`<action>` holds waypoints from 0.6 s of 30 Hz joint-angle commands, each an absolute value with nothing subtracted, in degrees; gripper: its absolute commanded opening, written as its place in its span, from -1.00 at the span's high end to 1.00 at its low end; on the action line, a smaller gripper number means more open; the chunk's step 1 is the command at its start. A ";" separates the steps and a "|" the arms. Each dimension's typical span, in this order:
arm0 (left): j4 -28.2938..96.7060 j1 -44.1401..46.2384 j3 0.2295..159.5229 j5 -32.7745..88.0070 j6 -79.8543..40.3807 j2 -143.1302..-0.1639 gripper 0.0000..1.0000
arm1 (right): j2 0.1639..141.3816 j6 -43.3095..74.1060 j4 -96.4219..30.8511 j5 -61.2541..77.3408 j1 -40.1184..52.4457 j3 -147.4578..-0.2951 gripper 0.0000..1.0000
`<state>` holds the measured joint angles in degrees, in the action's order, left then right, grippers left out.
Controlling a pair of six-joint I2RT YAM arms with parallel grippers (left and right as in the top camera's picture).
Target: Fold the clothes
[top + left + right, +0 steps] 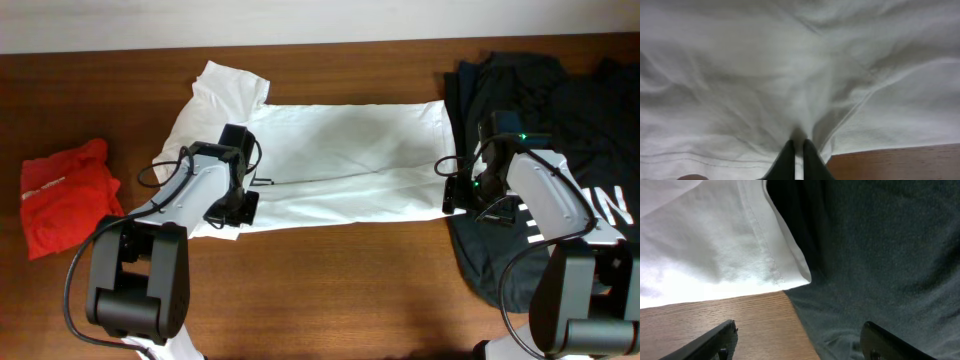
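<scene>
White T-shirt (340, 160) lies flat at the centre of the table (330, 290) as 1 wide band, with a sleeve sticking out at its far-left corner. Left gripper (798, 145) is pinched tight on a bunch of the shirt's cloth at the near-left edge. Right gripper (799, 330) is spread wide and holds nothing. It sits just beside the shirt's near-right corner, over the black shirt (545, 100). Orange-red garment (65, 195) lies at the left end, well apart.
</scene>
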<state>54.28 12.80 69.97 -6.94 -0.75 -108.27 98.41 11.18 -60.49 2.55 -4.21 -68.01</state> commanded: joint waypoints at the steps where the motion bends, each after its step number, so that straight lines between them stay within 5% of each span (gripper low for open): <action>1: 54.50 12.97 70.11 -6.90 -0.62 -108.31 0.99 | 96.99 11.38 -60.73 1.65 -4.58 -68.20 -0.64; 9: 54.78 12.97 72.03 -6.90 -0.62 -108.29 0.99 | 97.01 11.38 -60.73 1.65 -4.58 -68.20 -0.64; 13: 57.95 13.04 74.43 -3.75 -0.54 -108.29 0.52 | 96.99 11.38 -60.69 1.65 -4.58 -68.20 -0.64; 18: 58.46 13.15 74.06 -2.52 -0.58 -108.31 0.49 | 96.99 11.38 -60.71 1.65 -4.58 -68.20 -0.64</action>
<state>57.98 12.80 73.32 -4.51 -0.86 -108.27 98.41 11.18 -60.47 2.55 -4.21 -68.01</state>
